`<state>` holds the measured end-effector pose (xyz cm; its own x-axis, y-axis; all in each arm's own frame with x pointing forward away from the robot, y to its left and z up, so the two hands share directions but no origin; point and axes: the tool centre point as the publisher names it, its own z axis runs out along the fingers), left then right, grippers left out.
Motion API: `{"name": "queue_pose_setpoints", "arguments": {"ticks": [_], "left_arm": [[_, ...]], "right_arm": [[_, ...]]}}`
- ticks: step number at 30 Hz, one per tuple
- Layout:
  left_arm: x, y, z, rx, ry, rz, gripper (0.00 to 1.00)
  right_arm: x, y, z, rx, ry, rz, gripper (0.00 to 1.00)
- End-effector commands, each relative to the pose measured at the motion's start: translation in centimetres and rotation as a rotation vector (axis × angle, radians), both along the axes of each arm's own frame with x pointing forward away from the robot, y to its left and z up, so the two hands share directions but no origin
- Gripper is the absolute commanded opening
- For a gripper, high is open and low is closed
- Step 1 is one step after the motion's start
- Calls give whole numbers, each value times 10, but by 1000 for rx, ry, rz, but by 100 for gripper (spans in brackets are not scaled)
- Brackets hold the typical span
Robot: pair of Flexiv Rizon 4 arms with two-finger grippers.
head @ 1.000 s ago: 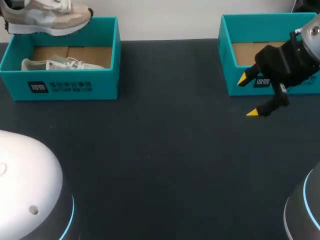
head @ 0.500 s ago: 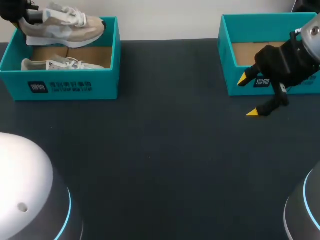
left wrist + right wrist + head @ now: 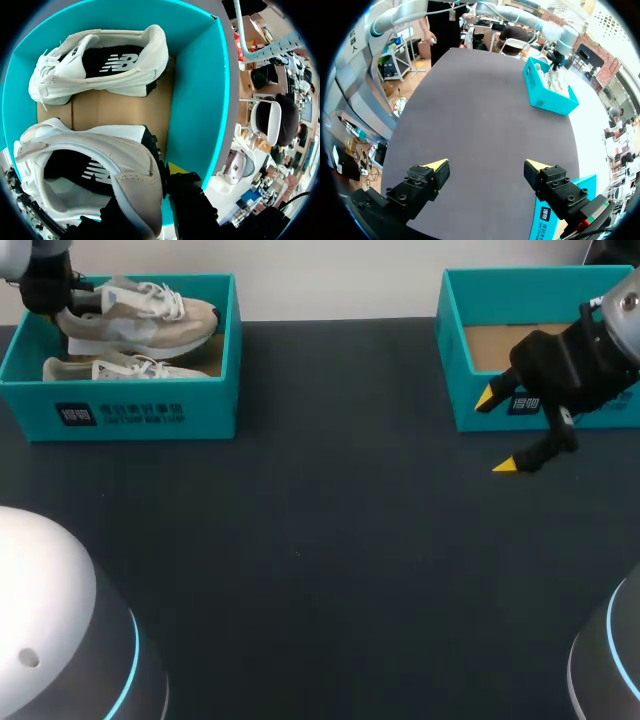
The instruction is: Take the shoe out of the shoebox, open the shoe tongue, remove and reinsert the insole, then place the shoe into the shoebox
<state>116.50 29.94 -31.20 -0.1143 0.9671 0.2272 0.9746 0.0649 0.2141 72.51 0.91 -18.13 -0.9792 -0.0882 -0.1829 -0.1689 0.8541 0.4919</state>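
Lower the shoe [image 3: 140,318], seemingly pinched at its heel by the left gripper [image 3: 60,302], flat beside the other shoe [image 3: 120,370], clear of the shoebox [image 3: 130,410] wall; leave right gripper [image 3: 497,432] spread wide

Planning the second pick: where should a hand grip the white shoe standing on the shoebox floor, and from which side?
Probably the heel collar, from straight above: one finger inside the opening, one behind the heel. The shoe stands upright in the shoebox, opening upward, walls blocking side approaches. The left hand holds the other shoe by its heel.
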Motion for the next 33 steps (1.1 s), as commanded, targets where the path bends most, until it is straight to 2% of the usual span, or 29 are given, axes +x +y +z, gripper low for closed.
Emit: {"name": "queue_pose_setpoints", "arguments": {"ticks": [1,11,19,20,21,23,26,27,28,30,32,33], "left_arm": [[14,0,-11,2,20,12,0],[14,0,-42,23,58,3,0],[14,1,-55,28,70,23,0],[14,1,-55,28,70,24,4],[14,1,-56,28,76,23,20],[15,1,-57,28,98,29,28],[14,0,-53,19,102,36,48],[13,0,-51,16,104,36,61],[12,-1,-49,11,103,35,80],[8,-2,-43,-1,108,25,85],[5,-4,-33,-17,101,11,97],[4,-5,-28,-32,98,6,98]], "right_arm": [[1,1,-1,-2,2,0,100],[1,1,-1,-2,2,0,100],[1,1,-1,-2,2,0,100],[1,1,-1,-2,2,0,100],[1,1,-1,-2,2,0,100],[1,1,-1,-2,2,0,100],[1,1,-1,-2,2,0,100],[1,1,-1,-2,2,0,100],[1,1,-1,-2,2,0,100],[1,1,-1,-2,2,0,100],[1,1,-1,-2,2,0,100],[1,1,-1,-2,2,0,100]]}}
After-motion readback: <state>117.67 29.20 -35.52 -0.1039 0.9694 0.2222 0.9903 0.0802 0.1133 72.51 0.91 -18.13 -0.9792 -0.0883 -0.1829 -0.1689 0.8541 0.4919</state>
